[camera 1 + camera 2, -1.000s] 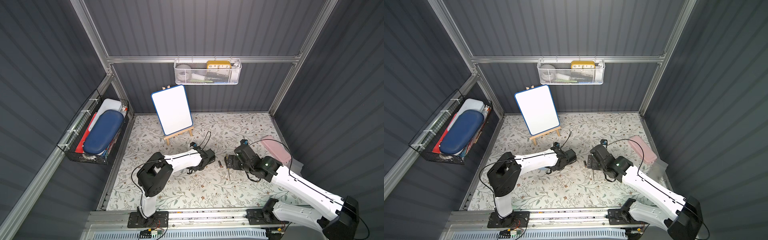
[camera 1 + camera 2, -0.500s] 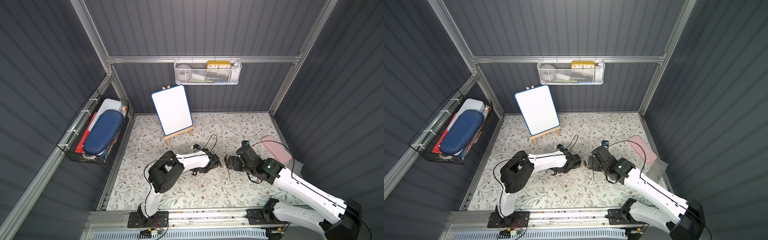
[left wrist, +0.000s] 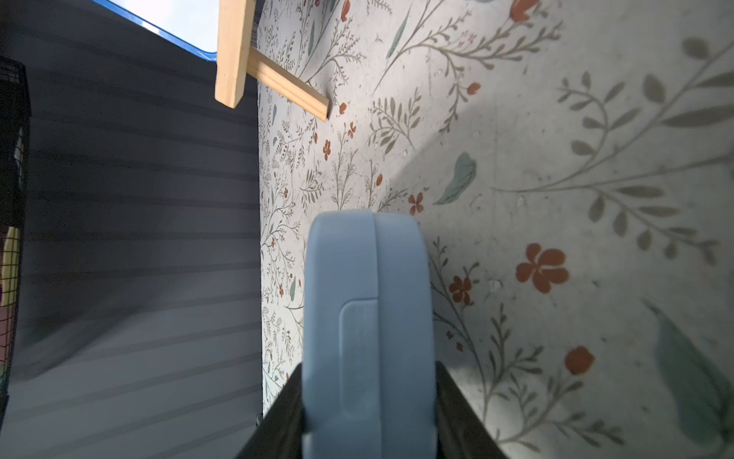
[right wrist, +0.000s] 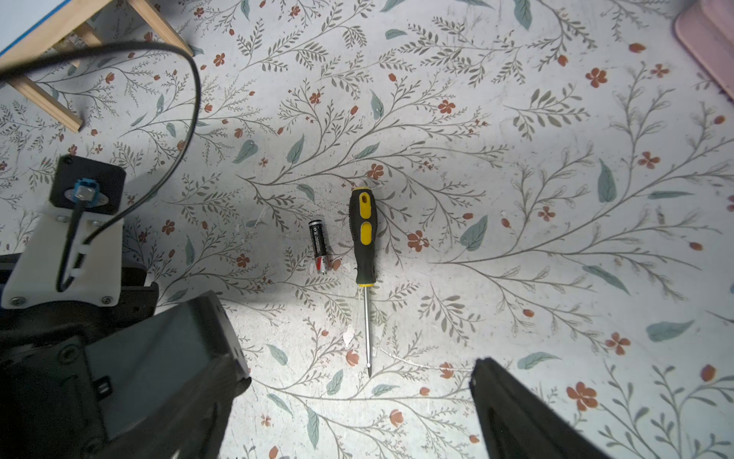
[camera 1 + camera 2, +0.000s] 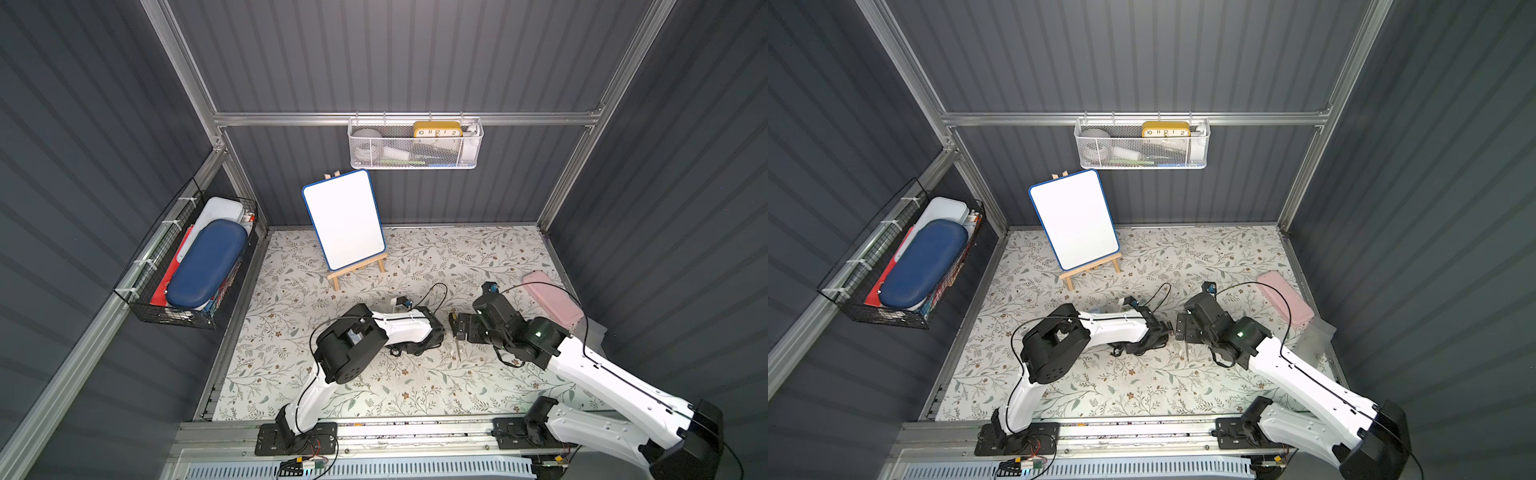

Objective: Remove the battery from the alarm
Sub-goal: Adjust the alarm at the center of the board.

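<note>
Battery [image 4: 319,246] lies on the mat [image 5: 374,386], parallel to and just beside the screwdriver [image 4: 363,238], lower centre in a top view (barely resolved there); right gripper [image 4: 357,369], wide and empty, is nearer; left gripper [image 3: 367,405] clamps the alarm [image 3: 365,298].

Both top views high over the front rail [image 5: 415,432], facing down and back across the whole bench [image 5: 457,257], nearly the same scene, left wrist view very near the alarm [image 3: 365,318], facing the easel [image 3: 234,51], right wrist view looking down on battery [image 4: 319,246] and screwdriver [image 4: 362,234], easel shared by all views
</note>
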